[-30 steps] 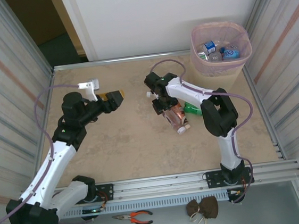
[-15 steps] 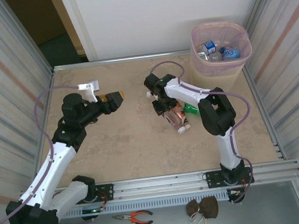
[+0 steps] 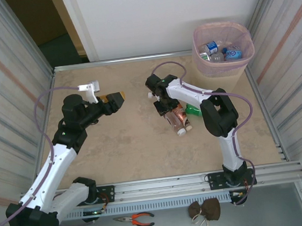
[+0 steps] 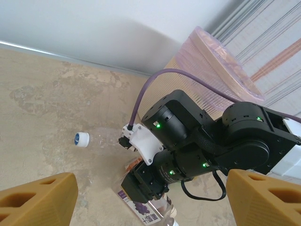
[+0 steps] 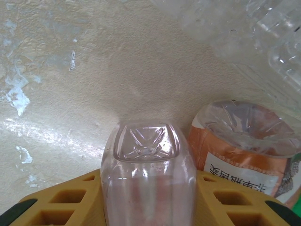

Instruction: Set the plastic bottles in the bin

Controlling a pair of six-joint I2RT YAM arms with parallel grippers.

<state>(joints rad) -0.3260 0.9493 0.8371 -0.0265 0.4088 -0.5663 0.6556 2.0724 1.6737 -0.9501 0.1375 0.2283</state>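
Your right fingers (image 5: pixel 61 205), narrower than a second ago, now press both sides of the clear bottle (image 5: pixel 148 179) on the worktop (image 3: pixel 133 147), well apart from the bin (image 3: pixel 219 72), so it looks ready to lift; your left fingers (image 4: pixel 37 197) gape empty.

Found no readable text.
Noted dark printed characters on the orange-labelled bottle (image 5: pixel 235 168), inverted and indecipherable; likewise small print on the purple-labelled bottle (image 4: pixel 140 210).

One bin (image 3: pixel 223 48) holds three visible plastic bottles (image 3: pixel 233 54). At least four more lie on the table (image 3: pixel 117 149) (they overlap, blurring the tally). One pair of pliers (image 3: pixel 134 219), one brown pouch (image 3: pixel 204 210).
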